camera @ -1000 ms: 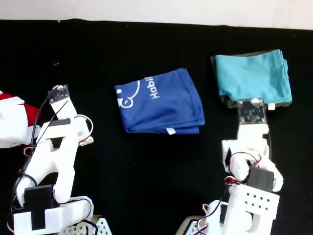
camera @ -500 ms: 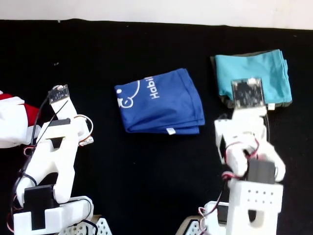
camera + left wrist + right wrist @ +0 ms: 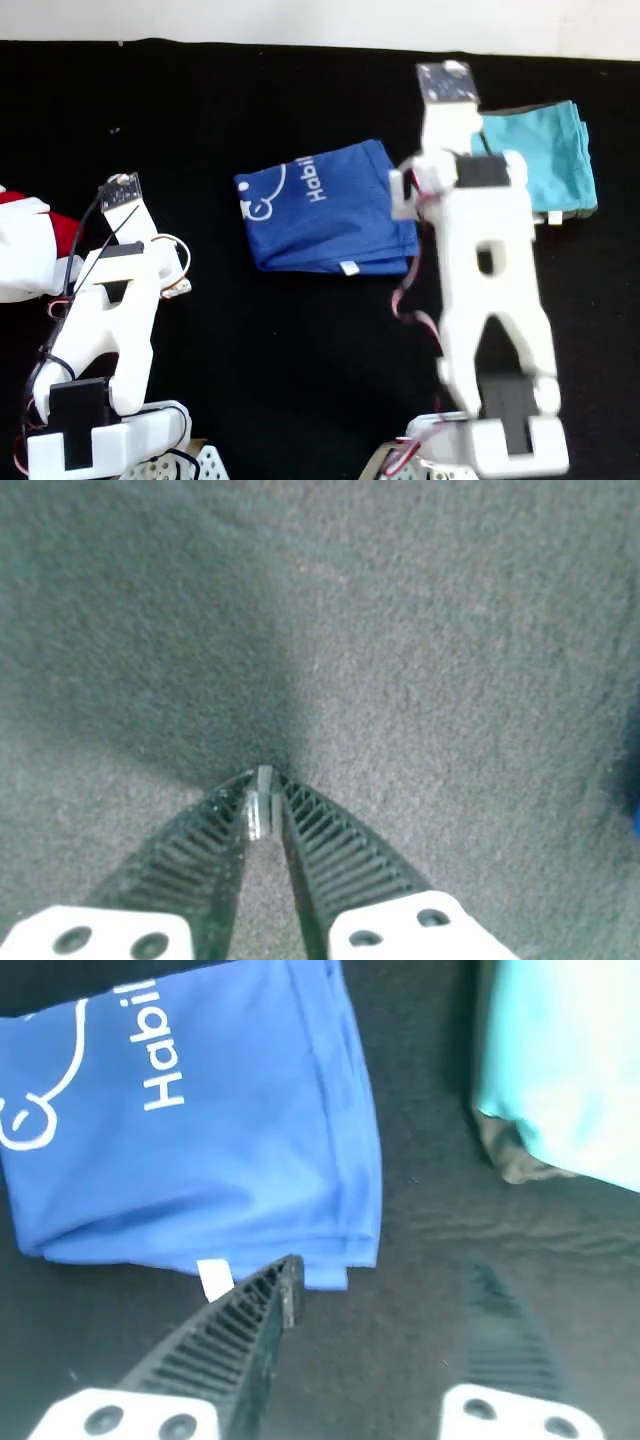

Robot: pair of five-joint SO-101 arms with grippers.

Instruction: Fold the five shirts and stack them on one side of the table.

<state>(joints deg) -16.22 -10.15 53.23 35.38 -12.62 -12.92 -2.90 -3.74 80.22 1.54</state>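
Over the last second the right arm [image 3: 480,250] has unfolded from its tucked pose in front of the teal shirt [image 3: 540,155]. It now stretches out along the gap between that and the blue shirt [image 3: 325,205]. Right tool [image 3: 385,1280]: jaws apart, empty, one fingertip at the blue shirt's near corner beside the white tag [image 3: 213,1280]. Judgement: teal is placed, blue goes to the stack next. Left arm [image 3: 105,300] unmoved; left tool [image 3: 262,800] jaws together on nothing, over bare worktop [image 3: 250,350]. Red-and-white pile [image 3: 25,245] waits at the left edge. Room: narrow black strip between blue and teal; teal lies close to the right edge; wide free cloth in front of blue.
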